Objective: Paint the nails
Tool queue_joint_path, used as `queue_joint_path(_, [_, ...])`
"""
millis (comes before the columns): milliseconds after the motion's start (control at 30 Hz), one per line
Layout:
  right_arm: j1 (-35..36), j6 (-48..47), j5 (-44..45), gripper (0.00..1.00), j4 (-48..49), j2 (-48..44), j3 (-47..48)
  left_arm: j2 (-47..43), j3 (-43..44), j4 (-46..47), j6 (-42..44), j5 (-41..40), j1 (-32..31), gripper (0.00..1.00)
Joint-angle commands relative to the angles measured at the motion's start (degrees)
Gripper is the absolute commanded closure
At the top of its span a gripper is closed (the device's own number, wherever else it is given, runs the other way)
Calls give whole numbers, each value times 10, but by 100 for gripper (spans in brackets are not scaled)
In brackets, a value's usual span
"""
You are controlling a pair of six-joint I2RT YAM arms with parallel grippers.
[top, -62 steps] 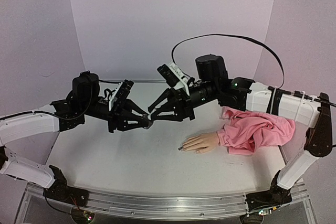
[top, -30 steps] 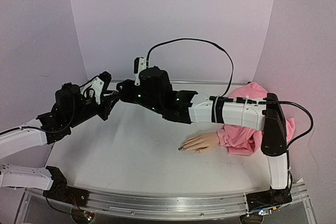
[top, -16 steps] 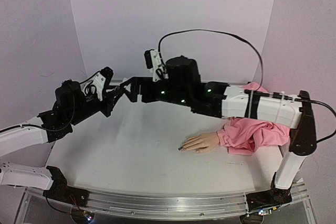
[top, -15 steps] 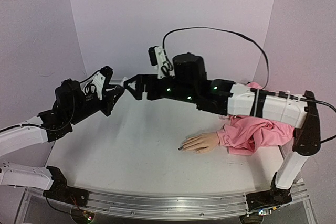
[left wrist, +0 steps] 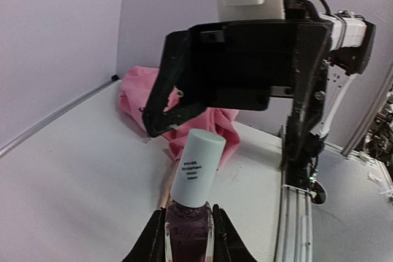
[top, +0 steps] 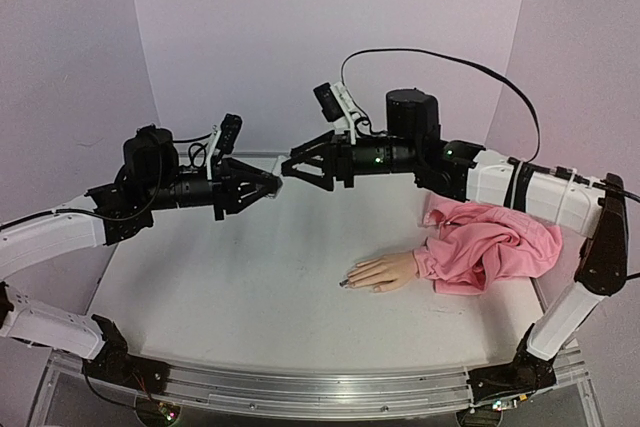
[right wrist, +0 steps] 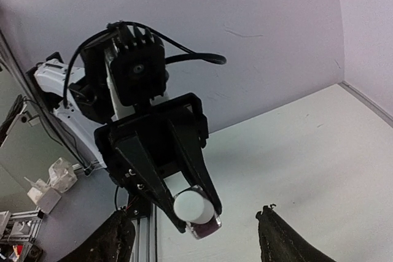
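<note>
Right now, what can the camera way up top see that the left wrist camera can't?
Only the top camera shows the long white left arm and the mannequin hand with its fingers held together. Only the left wrist camera shows the tiny writing on the white cap of the bottle and the dark polish inside. Both show the pink sleeve and the open right hand close to the bottle.
</note>
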Motion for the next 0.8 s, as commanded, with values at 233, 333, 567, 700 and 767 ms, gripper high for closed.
queue_joint_path(233, [-13,25,-192,45,163,-7,-26,21,51,29,-63,195,4,100])
queue_joint_path(333, [-13,36,-208,55,178,4,-18,25,52,31,-66,201,3,100])
queue_joint_path(567, [-12,61,-234,62,211,25,-5,27,51,34,-68,204,4,100])
queue_joint_path(700, [-11,64,-238,63,216,28,-5,27,49,36,-68,203,4,100])
queue_joint_path(767, [-11,64,-242,67,218,30,-5,30,50,37,-70,207,4,100])
